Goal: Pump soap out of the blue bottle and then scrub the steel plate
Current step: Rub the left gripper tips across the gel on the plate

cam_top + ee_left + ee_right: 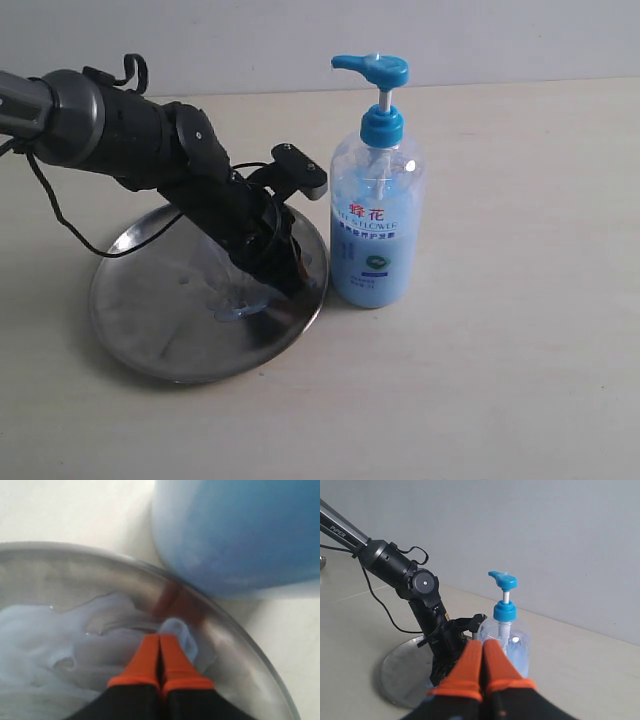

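Nearest: one steel plate [150, 325], smeared with soap [50, 630]; one blue bottle [375, 230] upright just beside its rim. Left gripper [160, 639] angled down into soap, jaws closed, empty. Right gripper [481, 647] raised, closed, empty.

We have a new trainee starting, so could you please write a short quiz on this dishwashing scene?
1. True or false: the left tool is shut, its tips in the soap on the steel plate.
2. The blue bottle is: A on the plate; B upright beside the plate; C lying on its side.
3. Fill in: the right tool is ___ (open or shut).
Key: 1 true; 2 B; 3 shut.
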`<act>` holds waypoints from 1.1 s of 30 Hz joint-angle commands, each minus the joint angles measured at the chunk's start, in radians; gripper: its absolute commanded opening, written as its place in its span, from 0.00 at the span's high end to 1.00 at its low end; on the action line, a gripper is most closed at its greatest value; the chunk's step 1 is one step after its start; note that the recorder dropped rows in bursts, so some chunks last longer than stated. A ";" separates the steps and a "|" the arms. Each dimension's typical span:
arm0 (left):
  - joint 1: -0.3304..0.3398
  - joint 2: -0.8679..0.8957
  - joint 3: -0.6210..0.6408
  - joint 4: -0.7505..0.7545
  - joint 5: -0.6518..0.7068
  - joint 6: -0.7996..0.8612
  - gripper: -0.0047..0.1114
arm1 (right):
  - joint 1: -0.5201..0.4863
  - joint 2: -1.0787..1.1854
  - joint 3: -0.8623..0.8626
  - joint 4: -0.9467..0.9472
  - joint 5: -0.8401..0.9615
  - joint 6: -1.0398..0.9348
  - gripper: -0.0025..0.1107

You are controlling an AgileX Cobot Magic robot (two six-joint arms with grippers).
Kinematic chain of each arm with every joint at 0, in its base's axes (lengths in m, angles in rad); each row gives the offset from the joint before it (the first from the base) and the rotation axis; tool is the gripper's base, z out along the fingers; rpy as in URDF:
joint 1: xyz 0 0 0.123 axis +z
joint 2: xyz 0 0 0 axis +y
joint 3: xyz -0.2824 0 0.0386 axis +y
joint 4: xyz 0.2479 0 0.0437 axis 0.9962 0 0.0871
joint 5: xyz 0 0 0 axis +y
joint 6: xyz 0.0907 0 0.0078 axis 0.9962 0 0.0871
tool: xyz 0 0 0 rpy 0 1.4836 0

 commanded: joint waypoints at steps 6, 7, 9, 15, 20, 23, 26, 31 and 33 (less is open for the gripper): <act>-0.004 0.016 -0.102 0.078 0.285 -0.071 0.96 | 0.002 -0.004 0.010 0.002 -0.009 -0.002 0.98; -0.004 0.016 -0.107 0.083 0.296 -0.076 0.96 | 0.002 -0.004 0.010 0.002 -0.009 -0.002 0.98; -0.004 0.016 -0.110 0.125 0.310 -0.101 0.96 | 0.002 -0.004 0.010 0.002 -0.009 -0.002 0.98; -0.004 0.021 -0.110 0.190 0.265 -0.205 0.96 | 0.002 -0.004 0.010 0.002 -0.009 -0.002 0.98; -0.004 0.045 -0.110 0.115 0.236 -0.209 0.96 | 0.002 -0.004 0.010 0.002 -0.009 -0.002 0.98; -0.004 0.058 -0.110 0.115 0.213 -0.230 0.96 | 0.002 -0.004 0.010 0.004 -0.008 -0.002 0.98; -0.004 0.062 -0.110 0.119 0.170 -0.255 0.96 | 0.002 -0.004 0.010 0.004 -0.008 -0.002 0.98; -0.004 0.062 -0.110 0.163 0.099 -0.322 0.96 | 0.002 -0.004 0.010 0.004 -0.008 -0.002 0.98; -0.004 0.062 -0.110 0.201 0.097 -0.353 0.96 | 0.002 -0.004 0.010 0.004 -0.008 -0.002 0.98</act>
